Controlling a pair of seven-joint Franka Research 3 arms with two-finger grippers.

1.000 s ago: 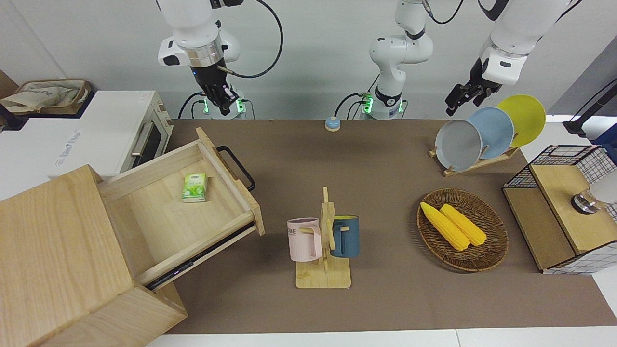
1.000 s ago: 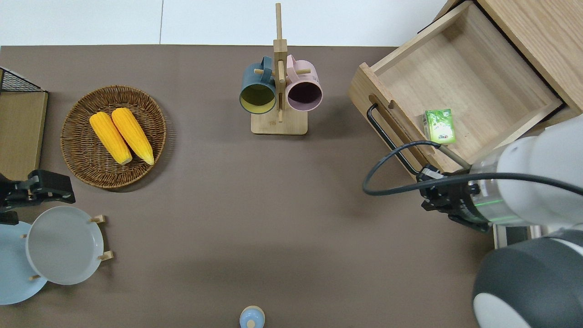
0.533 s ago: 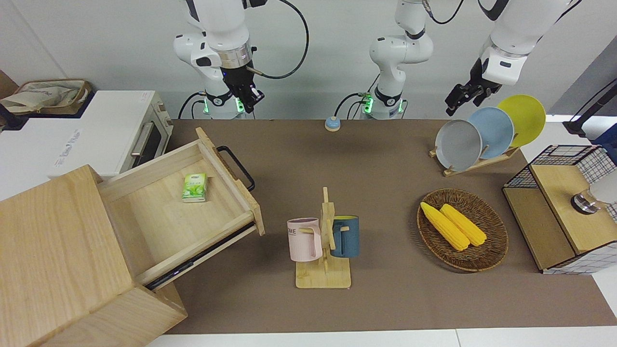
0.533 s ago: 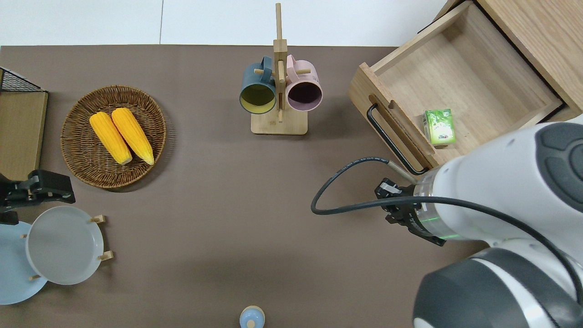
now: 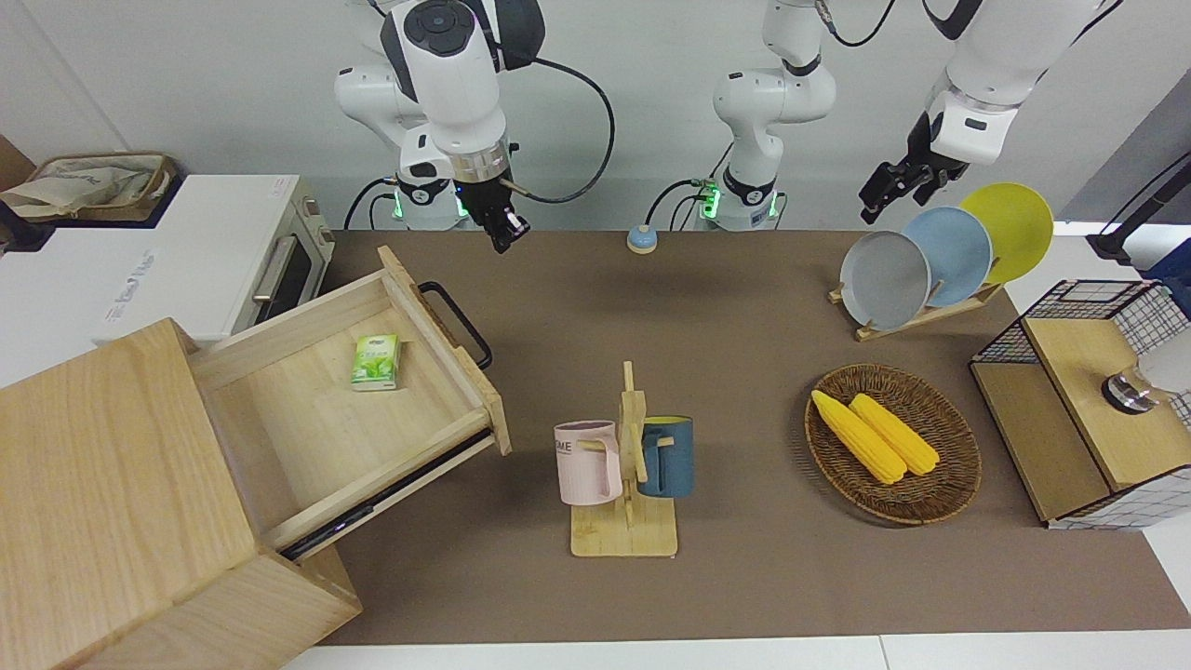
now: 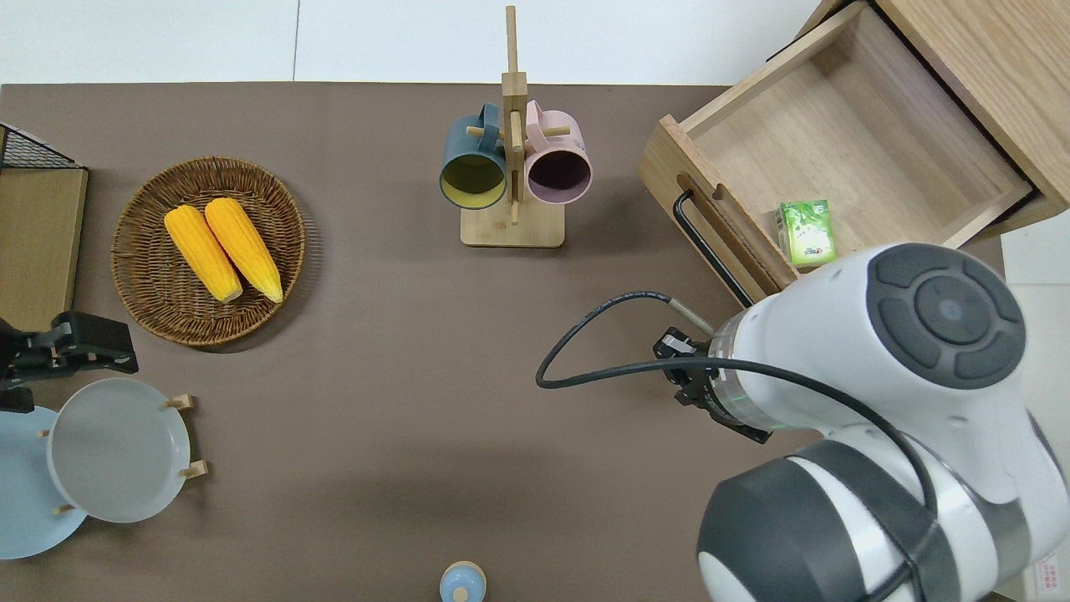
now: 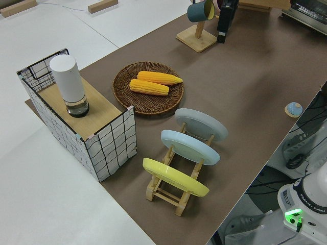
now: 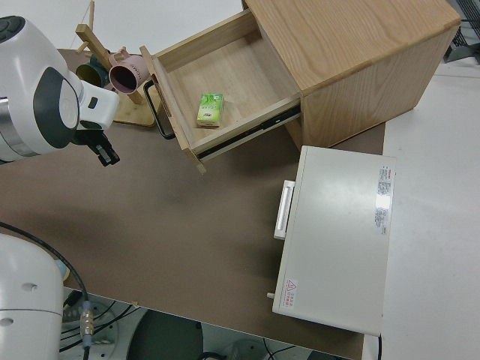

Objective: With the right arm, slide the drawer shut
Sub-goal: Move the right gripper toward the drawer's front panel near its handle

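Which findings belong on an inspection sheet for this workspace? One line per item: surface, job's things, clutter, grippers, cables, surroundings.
Surface: brown table.
Job's things: drawer pulled out of the cabinet, green packet inside; handle untouched.
Clutter: mug rack, corn basket, plate rack, wire crate, blue button.
Grippers: right gripper in the air over bare table, touching nothing; left gripper parked.
Cables: black cable looping from the right wrist.
Surroundings: white oven beside the cabinet.
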